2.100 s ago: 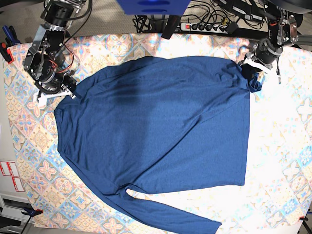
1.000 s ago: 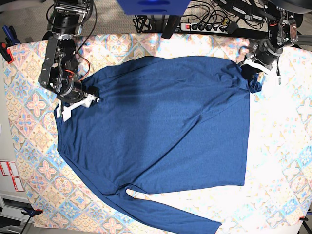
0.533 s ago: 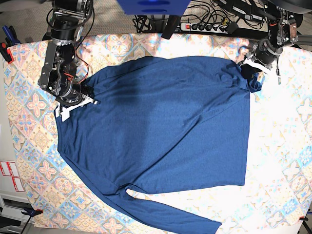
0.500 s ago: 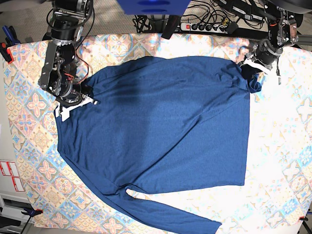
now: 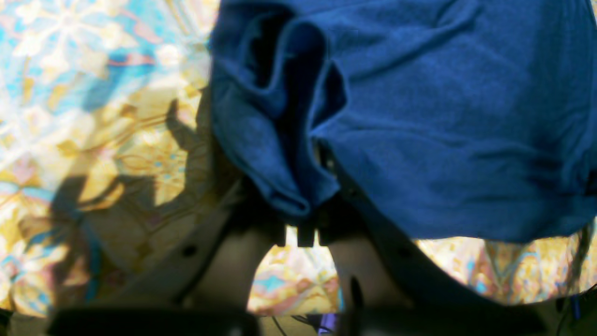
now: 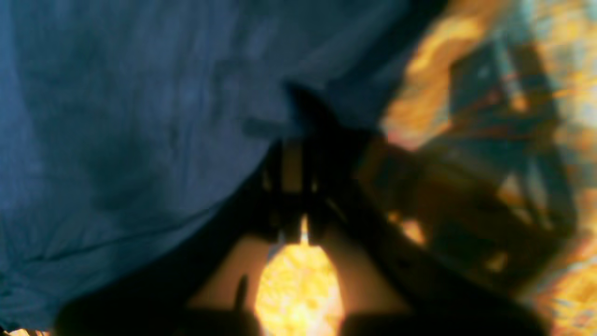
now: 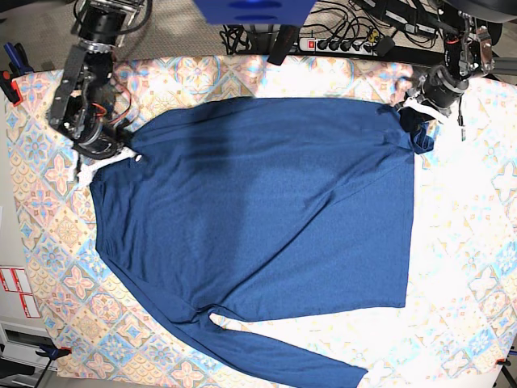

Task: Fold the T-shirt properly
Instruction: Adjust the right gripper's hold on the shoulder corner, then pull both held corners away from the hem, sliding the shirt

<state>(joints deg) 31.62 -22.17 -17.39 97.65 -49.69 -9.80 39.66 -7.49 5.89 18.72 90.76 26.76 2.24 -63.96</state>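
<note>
My left gripper (image 5: 298, 224) and right gripper (image 6: 298, 205) pinch the flat, soft dark blue long-sleeved T-shirt (image 7: 258, 218), no fold made yet.

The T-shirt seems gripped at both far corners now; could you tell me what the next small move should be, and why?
Probably lift both corners slightly together. The left gripper is shut on a bunched fold of the T-shirt, and the right gripper looks shut on its edge, though that view is blurry. Apart from its raised far edge, the shirt lies flat on the patterned cloth.
</note>
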